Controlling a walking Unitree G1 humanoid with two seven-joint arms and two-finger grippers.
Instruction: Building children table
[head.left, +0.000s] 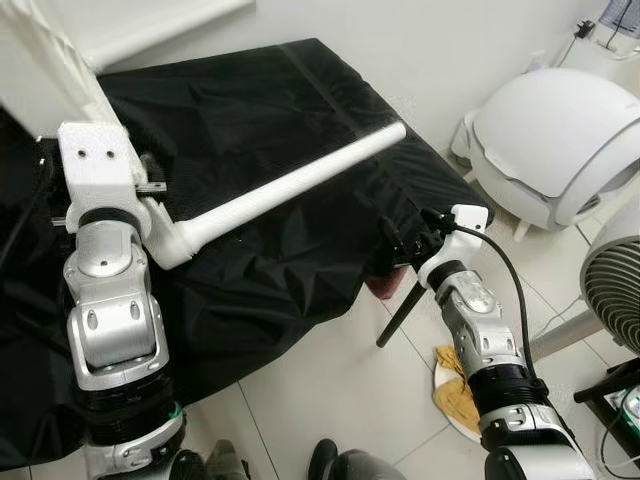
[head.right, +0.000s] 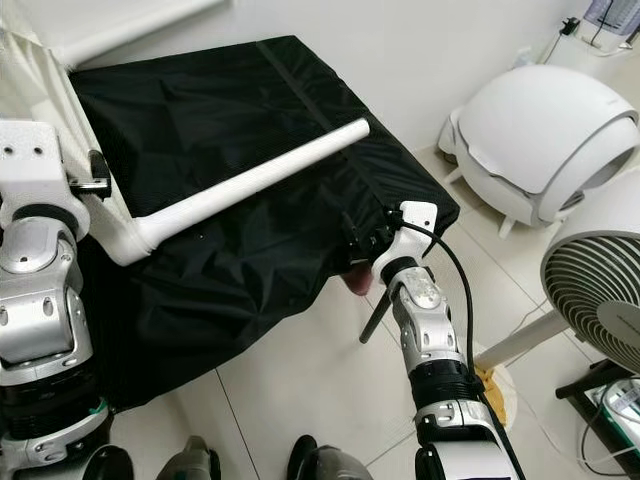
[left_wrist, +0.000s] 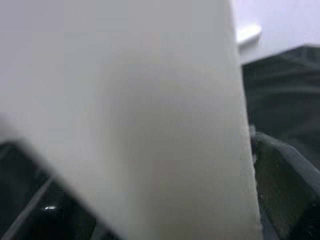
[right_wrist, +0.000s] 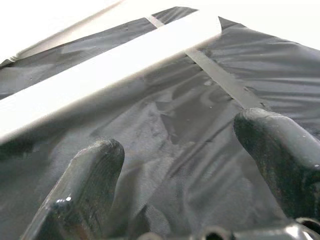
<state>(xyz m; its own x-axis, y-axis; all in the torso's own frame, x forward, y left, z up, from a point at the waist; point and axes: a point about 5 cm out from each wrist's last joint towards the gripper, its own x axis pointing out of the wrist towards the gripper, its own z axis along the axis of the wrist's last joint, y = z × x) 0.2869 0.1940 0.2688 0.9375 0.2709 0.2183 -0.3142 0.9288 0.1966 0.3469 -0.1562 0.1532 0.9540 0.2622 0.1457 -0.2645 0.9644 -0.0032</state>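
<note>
The left arm rises straight up along the robot's left side, silver segments stacked one above another, ending in a white wrist block. Its left pincer (head.left: 150, 215) is at the white tabletop panel, and the wrist view shows a black finger (left_wrist: 282, 185) pressed against it. The right arm reaches forward and up, a black cable looping along it. The right pincer (right_wrist: 187, 172) has its two black fingers (right_wrist: 92, 175) spread apart, holding nothing.
</note>
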